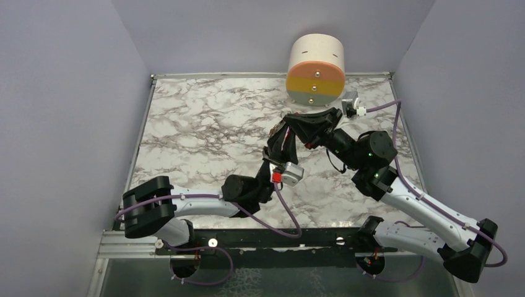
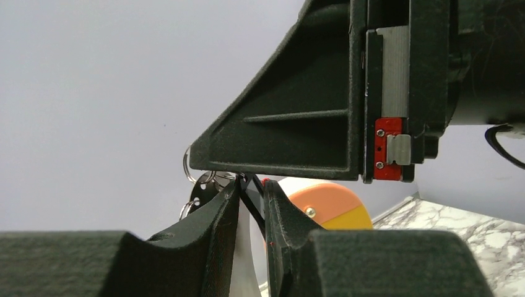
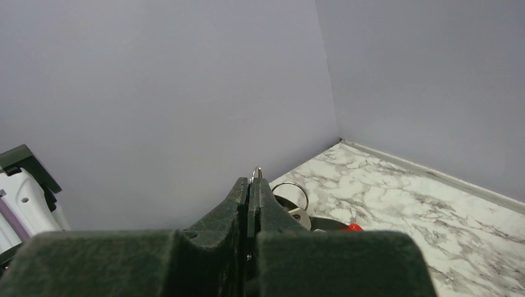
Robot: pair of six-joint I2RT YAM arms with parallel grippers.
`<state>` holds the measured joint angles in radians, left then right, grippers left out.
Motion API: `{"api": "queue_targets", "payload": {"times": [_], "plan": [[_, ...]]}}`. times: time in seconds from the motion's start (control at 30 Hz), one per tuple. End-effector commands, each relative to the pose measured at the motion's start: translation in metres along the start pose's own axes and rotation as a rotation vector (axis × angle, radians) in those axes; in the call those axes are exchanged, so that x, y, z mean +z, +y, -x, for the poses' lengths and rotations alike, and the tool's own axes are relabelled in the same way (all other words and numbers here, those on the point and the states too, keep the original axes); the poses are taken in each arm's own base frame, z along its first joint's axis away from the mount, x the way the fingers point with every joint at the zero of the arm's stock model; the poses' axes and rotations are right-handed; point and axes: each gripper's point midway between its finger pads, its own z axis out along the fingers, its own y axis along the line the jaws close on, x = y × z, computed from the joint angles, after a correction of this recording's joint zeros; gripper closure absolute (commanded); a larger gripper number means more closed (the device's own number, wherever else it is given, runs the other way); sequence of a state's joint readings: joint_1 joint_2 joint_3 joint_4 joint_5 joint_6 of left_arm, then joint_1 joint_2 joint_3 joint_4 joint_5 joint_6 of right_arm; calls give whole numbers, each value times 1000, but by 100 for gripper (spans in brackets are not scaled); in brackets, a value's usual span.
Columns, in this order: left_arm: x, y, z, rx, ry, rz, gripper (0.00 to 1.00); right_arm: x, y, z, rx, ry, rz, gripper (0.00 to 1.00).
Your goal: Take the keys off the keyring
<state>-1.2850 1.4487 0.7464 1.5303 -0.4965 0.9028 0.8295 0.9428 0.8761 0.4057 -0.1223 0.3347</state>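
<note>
**top external view**
- table [image 1: 204,124]: marbled white and grey, walled in pale lilac on three sides.
- cylinder [image 1: 314,69]: cream, with orange, yellow and grey bands on its face; stands at the back edge.
- left gripper [image 1: 286,127]: raised over mid-table, tip to tip with the right gripper [image 1: 304,122], just in front of the cylinder.
- small hardware: masked by the fingers here.

**left wrist view**
- left gripper, state: fingers a narrow gap apart, with a thin dark strip slanting across the gap at the tips; cannot tell whether pinched.
- keyring [image 2: 188,164]: in the air between both grippers; silver ring pokes out at the right gripper's tip, with another silver loop lower down.
- keys [image 2: 201,189]: one dark flat pierced head, lying against the outer face of the left finger.
- red speck [image 2: 265,181]: at the other fingertip, too small to tell key from clip.

**right wrist view**
- right gripper, state: clamped fully together on a thin silver edge of the keyring, which juts just past the tips.
- beyond the fingers: a silver ring and a red speck, with marble below.
</note>
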Motion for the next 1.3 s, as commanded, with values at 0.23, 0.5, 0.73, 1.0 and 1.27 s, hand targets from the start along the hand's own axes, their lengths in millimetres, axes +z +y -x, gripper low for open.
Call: {"api": "queue_targets", "payload": {"times": [0.23, 0.5, 0.73, 1.0, 1.27], "plan": [[5, 41, 15, -57, -46, 212, 75, -1, 21, 22, -7, -33, 71, 98], [8, 64, 16, -78, -46, 270, 100, -3, 21, 21, -10, -28, 68, 98], [-4, 84, 26, -112, -68, 266, 100, -3, 14, 24, -36, -47, 32, 98], [-20, 86, 37, -257, -66, 133, 100, 4, 7, 23, -64, -58, 9, 98], [-28, 87, 38, -295, -51, 95, 100, 7, 5, 22, -79, -53, 1, 98]]}}
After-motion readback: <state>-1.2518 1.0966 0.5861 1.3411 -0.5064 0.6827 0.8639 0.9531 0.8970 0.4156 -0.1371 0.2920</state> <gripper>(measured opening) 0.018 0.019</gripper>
